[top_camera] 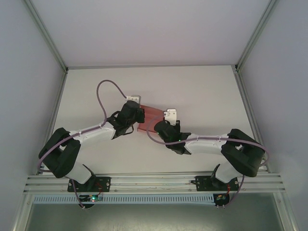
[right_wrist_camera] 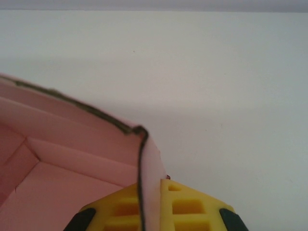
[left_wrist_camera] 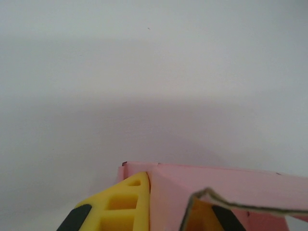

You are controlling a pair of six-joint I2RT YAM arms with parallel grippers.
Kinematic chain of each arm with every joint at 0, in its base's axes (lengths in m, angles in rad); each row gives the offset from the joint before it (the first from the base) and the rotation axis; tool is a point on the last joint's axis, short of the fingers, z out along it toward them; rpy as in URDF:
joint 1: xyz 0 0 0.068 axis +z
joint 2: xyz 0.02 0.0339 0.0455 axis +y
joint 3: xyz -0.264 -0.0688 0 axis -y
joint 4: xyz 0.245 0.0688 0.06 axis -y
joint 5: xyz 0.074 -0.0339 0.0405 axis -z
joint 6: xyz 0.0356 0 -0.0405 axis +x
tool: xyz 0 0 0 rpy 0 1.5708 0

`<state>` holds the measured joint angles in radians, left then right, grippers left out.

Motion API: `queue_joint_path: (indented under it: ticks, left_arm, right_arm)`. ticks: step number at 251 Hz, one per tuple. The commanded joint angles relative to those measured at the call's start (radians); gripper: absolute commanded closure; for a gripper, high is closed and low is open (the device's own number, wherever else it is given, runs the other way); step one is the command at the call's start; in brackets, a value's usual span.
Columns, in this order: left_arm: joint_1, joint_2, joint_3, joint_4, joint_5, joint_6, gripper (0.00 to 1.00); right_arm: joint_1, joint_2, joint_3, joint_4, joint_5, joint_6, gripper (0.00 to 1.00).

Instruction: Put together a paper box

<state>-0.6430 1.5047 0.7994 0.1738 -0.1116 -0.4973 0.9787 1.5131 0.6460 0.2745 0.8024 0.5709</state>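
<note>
The pink paper box (top_camera: 150, 118) hangs between both grippers over the middle of the table. My left gripper (top_camera: 138, 114) is shut on the box's left wall (left_wrist_camera: 168, 197), with the yellow fingers (left_wrist_camera: 122, 202) pressed against the pink card on each side. My right gripper (top_camera: 161, 126) is shut on the box's right wall (right_wrist_camera: 150, 192), which stands upright between its yellow fingers (right_wrist_camera: 190, 209). The right wrist view looks into the box's open inside (right_wrist_camera: 57, 183), where the walls are folded up.
The white table (top_camera: 192, 91) lies bare around the box, bounded by metal frame posts (top_camera: 62, 72) and grey side walls. A purple cable (top_camera: 103, 96) loops above the left arm.
</note>
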Motion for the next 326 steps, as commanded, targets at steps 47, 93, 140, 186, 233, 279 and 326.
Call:
queue_joint_path:
  ticks: [47,93,140,186,233,279,326]
  left_arm:
    - [-0.099,-0.043,-0.152,0.007,0.128,0.036,1.0]
    - [-0.112,-0.086,-0.25,0.045,0.138,0.027,0.99]
    - [-0.128,-0.079,-0.326,0.139,0.151,-0.026,0.99]
    - [-0.15,-0.082,-0.36,0.137,0.158,-0.037,1.0]
    - [-0.161,-0.133,-0.435,0.139,0.119,-0.067,0.99]
    - [-0.17,-0.195,-0.457,0.067,0.084,-0.064,1.0]
    - [-0.17,-0.244,-0.443,0.019,0.059,-0.049,0.98]
  right_arm:
    - [0.101,-0.001,-0.054,0.034,0.043,0.092,0.98]
    - [0.141,-0.009,-0.062,0.037,0.075,0.13,0.98]
    - [0.151,0.021,-0.073,0.021,0.052,0.265,0.97]
    - [0.228,0.072,-0.068,-0.005,0.199,0.358,0.97]
    - [0.289,0.039,-0.11,0.022,0.298,0.352,0.91]
    - [0.29,0.031,-0.123,0.046,0.247,0.333,0.82]
    - [0.295,-0.016,-0.088,0.016,0.138,0.182,0.57]
